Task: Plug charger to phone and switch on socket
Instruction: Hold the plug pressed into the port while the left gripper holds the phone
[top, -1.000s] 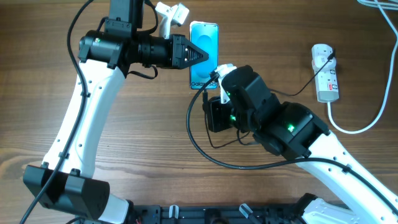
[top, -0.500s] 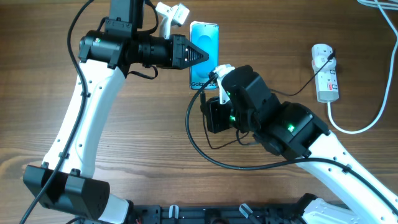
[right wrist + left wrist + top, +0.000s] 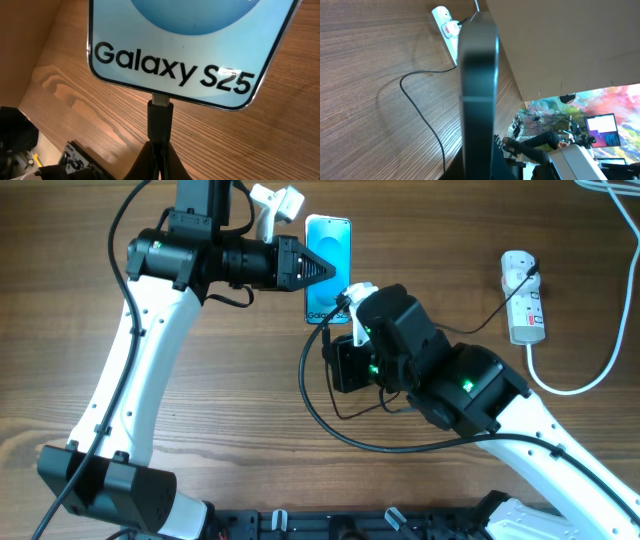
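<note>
The phone [image 3: 330, 252] is held up above the table with a cyan screen and a white "Galaxy S25" band [image 3: 175, 70] at its near end. My left gripper [image 3: 318, 270] is shut on the phone's side; its dark edge [image 3: 479, 85] fills the left wrist view. My right gripper [image 3: 160, 150] is shut on the charger plug [image 3: 160, 120], whose tip sits in the phone's bottom port. The thin dark charger cable [image 3: 330, 415] loops back to the white socket [image 3: 524, 300] at the right, which also shows in the left wrist view [image 3: 446, 27].
A thick white cable [image 3: 590, 375] curves from the socket along the table's right side. The wooden table's edge [image 3: 510, 85] and a room beyond show in the left wrist view.
</note>
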